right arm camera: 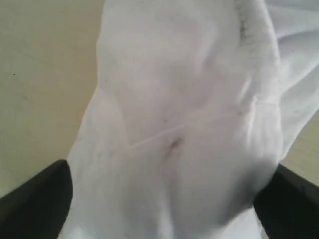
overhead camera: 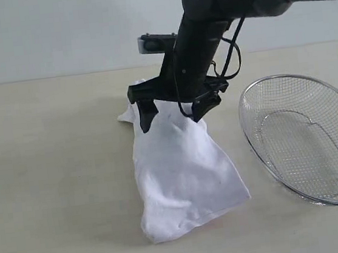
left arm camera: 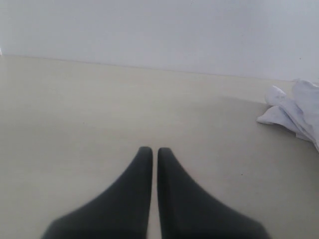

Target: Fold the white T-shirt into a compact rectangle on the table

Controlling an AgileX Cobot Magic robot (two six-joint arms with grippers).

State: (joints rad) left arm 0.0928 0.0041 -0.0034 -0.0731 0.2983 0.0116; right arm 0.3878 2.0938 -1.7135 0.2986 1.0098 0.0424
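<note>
The right gripper is spread wide over the white T-shirt, which lies bunched on the table, with the wire basket at its 3 o'clock. Cloth may be stuck on a finger, it is hard to see, and could lift up and mess the fold.

Pale beige counter, flat and matte. A rumpled white T-shirt lies mid-counter, and near it a wire basket sits tilted, not touching the cloth.
</note>
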